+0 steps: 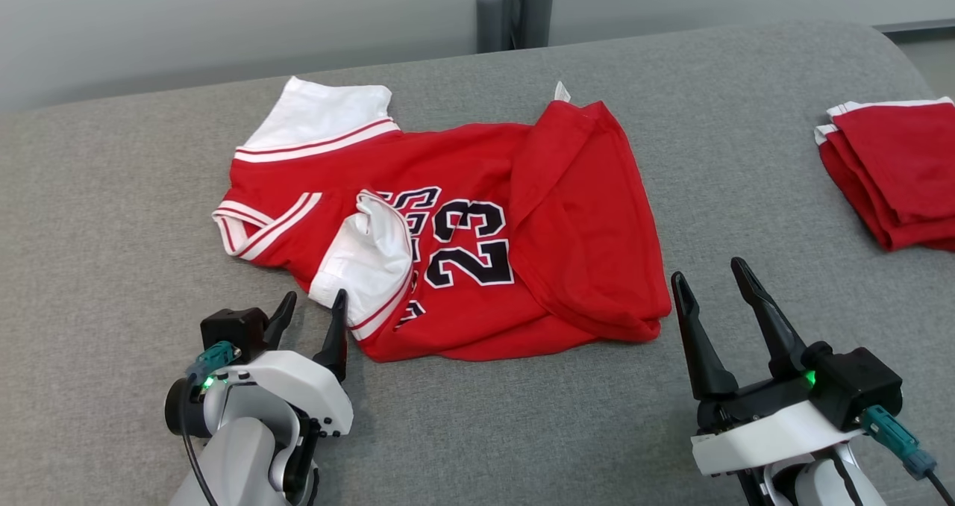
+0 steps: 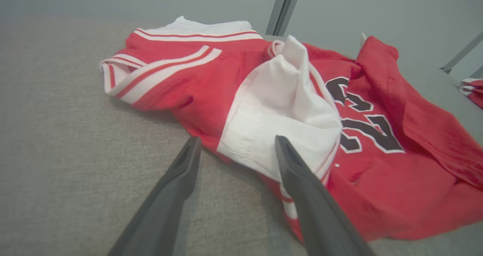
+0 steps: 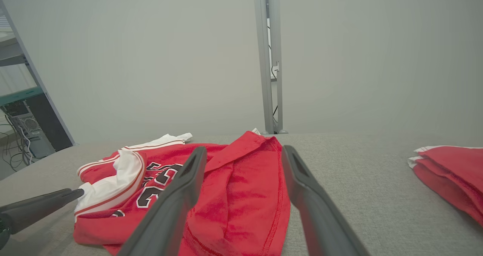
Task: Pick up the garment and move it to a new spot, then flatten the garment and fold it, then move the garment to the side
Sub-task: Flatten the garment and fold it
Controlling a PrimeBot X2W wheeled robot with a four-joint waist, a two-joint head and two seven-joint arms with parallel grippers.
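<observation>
garment (image 1: 477,215): likely soft, light, limp; crumpled | grasp: white sleeve (image 1: 369,260) edge, hem corner (image 1: 647,325) | left end effector (image 1: 315,294): jaws apart, empty | right end effector (image 1: 708,269): jaws apart, empty

The garment (image 1: 477,215) lies mid-table (image 1: 112,230), with one sleeve (image 1: 369,256) turned over its front and its right side flapped inward. A folded stack (image 1: 895,170) sits well apart at the table's right edge, and a post (image 1: 515,6) stands behind the far edge. The left gripper (image 1: 316,294) is just before the sleeve, and the right gripper (image 1: 706,268) is just beside the garment's near-right corner.
</observation>
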